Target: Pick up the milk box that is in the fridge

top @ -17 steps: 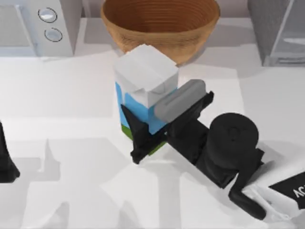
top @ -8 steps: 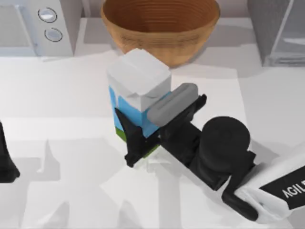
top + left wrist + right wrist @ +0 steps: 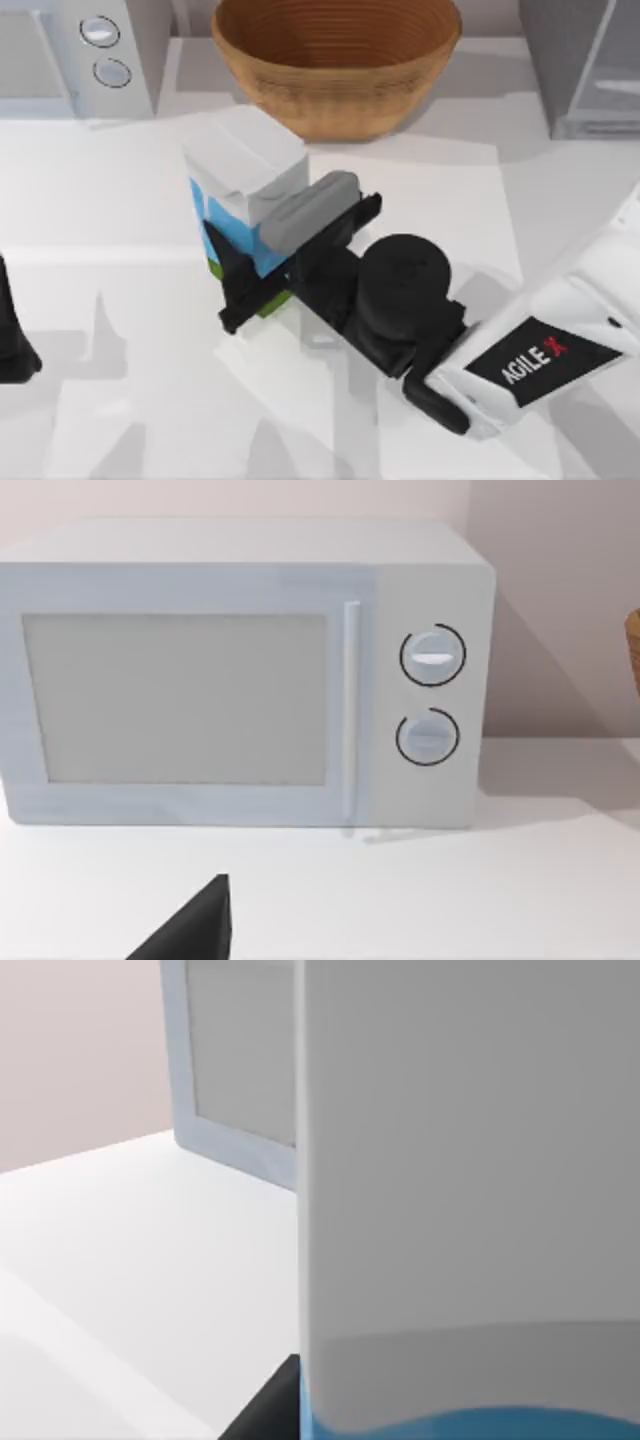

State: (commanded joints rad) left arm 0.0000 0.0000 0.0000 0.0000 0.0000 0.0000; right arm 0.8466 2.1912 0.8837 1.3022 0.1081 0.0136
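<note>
Travelling leftward in the top view, right gripper [image 3: 262, 262] is pinching the milk box [image 3: 245, 175], out of the fridge [image 3: 580, 60], nearing the microwave [image 3: 85, 50] | left wrist: left gripper [image 3: 190, 930] is idling before the microwave, fingers unreadable | right wrist: carton is looming close; pick effectively achieved.

Milk box [image 3: 243, 190]: white gabled top, light-blue sides, green base band, upright, table centre-left. Fridge [image 3: 585, 62]: grey cabinet, glass door panel, far-right corner.
</note>
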